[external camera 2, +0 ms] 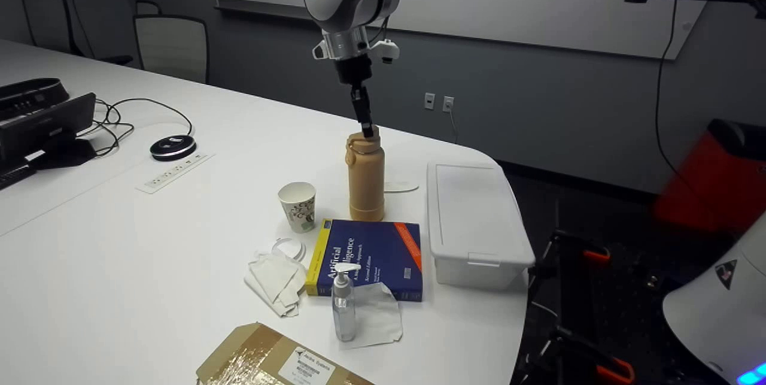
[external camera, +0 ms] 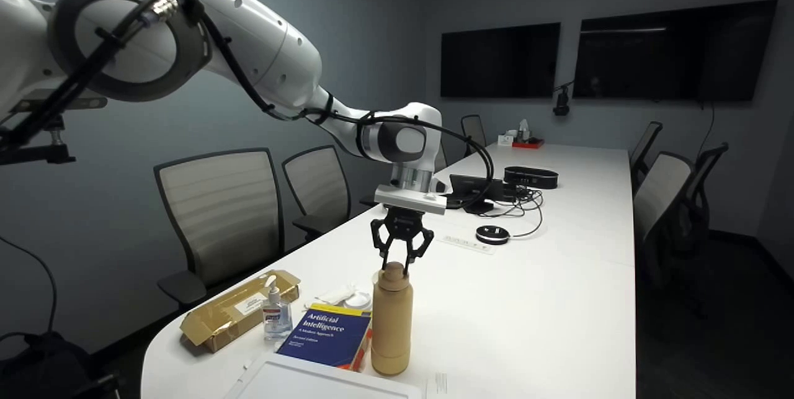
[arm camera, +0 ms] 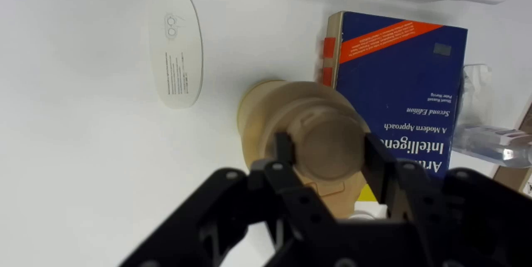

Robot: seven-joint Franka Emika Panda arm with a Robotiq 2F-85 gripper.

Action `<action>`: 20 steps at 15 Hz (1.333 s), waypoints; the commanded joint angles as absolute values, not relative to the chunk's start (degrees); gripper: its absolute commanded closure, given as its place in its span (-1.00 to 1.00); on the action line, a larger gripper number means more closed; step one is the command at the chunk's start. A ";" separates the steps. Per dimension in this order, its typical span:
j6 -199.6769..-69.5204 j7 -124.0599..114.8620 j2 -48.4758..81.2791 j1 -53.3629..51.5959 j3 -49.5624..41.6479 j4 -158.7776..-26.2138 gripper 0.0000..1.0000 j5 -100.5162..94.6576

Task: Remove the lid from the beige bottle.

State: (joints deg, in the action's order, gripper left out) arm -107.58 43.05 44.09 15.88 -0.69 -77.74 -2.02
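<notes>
The beige bottle (external camera: 392, 327) stands upright on the white table beside the blue book, and it also shows in an exterior view (external camera 2: 366, 187). Its lid (arm camera: 331, 149) sits on top of the bottle, with a carry loop at one side. My gripper (external camera: 395, 268) points down from above, with one finger on each side of the lid's top part. In the wrist view the gripper (arm camera: 327, 147) has both fingers against the lid's sides, closed to about its width. The bottle's lower body is mostly hidden under the lid in the wrist view.
The blue book (external camera 2: 371, 253) lies right beside the bottle. A paper cup (external camera 2: 297, 208) stands near it. A white lidded box (external camera 2: 479, 217), sanitizer bottle (external camera 2: 343, 307), napkins (external camera 2: 278, 280) and cardboard box (external camera: 242, 312) are also on the table (external camera: 527, 312).
</notes>
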 commanded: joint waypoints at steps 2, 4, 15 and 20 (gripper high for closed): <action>-101.66 49.72 44.23 15.50 -0.04 -74.34 0.59 -3.44; -100.38 51.75 44.51 15.23 -0.26 -73.70 0.59 -3.77; -98.30 58.76 45.48 13.63 -0.75 -71.27 0.59 -7.30; -99.15 56.96 45.28 13.66 -1.08 -71.49 0.59 -7.04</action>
State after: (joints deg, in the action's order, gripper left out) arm -101.65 57.24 45.87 14.16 -0.46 -73.28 -6.59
